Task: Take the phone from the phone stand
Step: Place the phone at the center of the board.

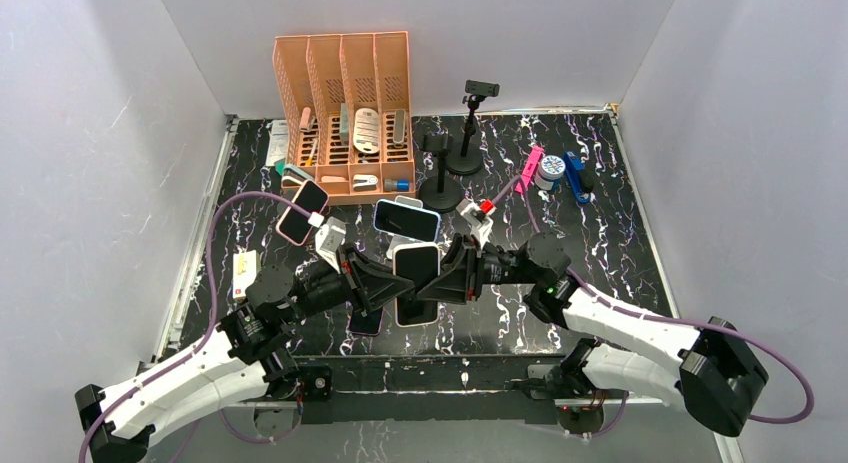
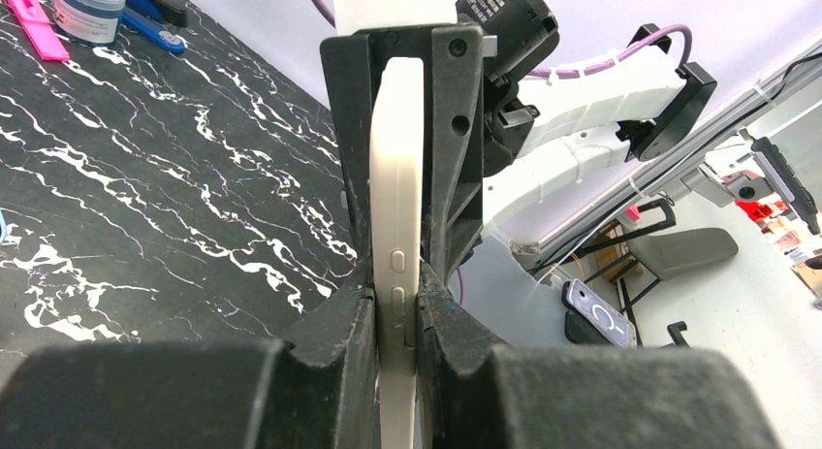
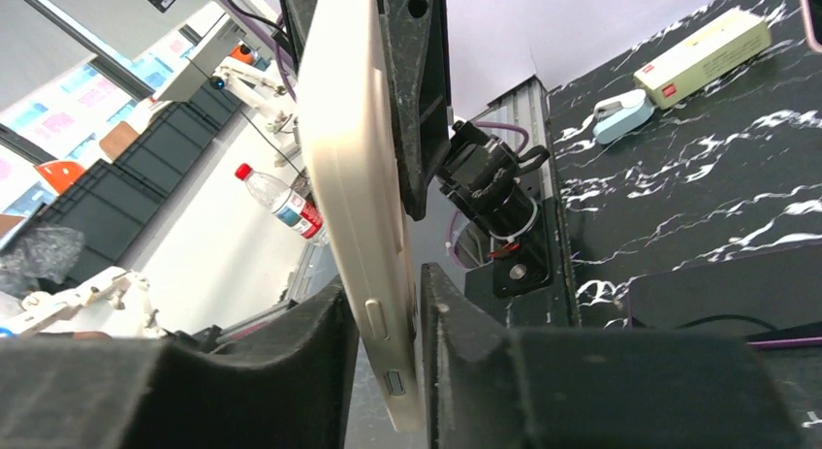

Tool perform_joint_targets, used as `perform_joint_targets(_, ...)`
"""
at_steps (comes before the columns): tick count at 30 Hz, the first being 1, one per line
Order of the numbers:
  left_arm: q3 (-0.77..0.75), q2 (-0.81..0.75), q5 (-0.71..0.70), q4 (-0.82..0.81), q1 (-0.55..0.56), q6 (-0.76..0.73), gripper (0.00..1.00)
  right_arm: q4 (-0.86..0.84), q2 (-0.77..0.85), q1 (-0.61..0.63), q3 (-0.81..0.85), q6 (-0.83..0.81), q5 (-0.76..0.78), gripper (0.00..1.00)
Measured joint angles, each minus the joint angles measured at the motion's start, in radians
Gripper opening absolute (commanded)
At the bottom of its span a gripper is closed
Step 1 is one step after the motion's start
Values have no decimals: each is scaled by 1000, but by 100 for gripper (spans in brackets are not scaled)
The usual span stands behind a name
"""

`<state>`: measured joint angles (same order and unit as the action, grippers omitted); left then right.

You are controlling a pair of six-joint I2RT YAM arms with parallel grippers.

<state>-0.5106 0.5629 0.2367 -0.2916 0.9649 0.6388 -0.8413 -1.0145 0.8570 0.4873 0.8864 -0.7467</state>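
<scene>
Phone (image 1: 417, 283) is held in the air above the near middle of the table (image 1: 610, 233), and we grip it from both sides: left gripper (image 2: 397, 308) clamped on its left edge, right gripper (image 3: 388, 337) pinching its right edge.

The top view looks steeply down from above and behind both arm bases onto the whole marbled surface (image 1: 620, 233), while each wrist view sits close behind its own jaws, facing the other arm along the edge-on phone (image 1: 417, 283), which all three views share.
</scene>
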Motion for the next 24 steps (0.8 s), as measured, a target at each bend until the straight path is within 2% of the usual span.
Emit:
perform_joint_targets(1,0,0,0,0,0,1,0,-1,-7,10,0,0,9,25)
perform_joint_targets(2,0,0,0,1,0,0,5,0,-12,18,0,-2,19,22)
perform_joint_targets(3,0,0,0,4,0,0,12,2,-14,24,0,-5,31,18)
perform_joint_targets(5,-1,-4,-9,19,0,2,37,10,-6,32,-3,-31,51,9)
perform_joint_targets(6,-3,-6,-13,27,0,-3,47,14,0,34,-6,-42,59,6)
perform_joint_targets(9,-15,-29,-48,92,0,-40,63,92,47,42,-22,-71,109,1)
perform_joint_targets(12,-34,-89,-148,204,0,-78,69,196,106,42,-42,-103,173,1)
perform_joint_targets(16,-64,-192,-386,373,0,-133,73,342,179,42,-79,-129,257,1)
perform_joint_targets(20,-95,-255,-630,484,-1,-200,74,450,203,42,-135,-122,340,1)
perform_joint_targets(24,-105,-248,-768,517,-1,-251,71,511,168,42,-195,-72,410,1)
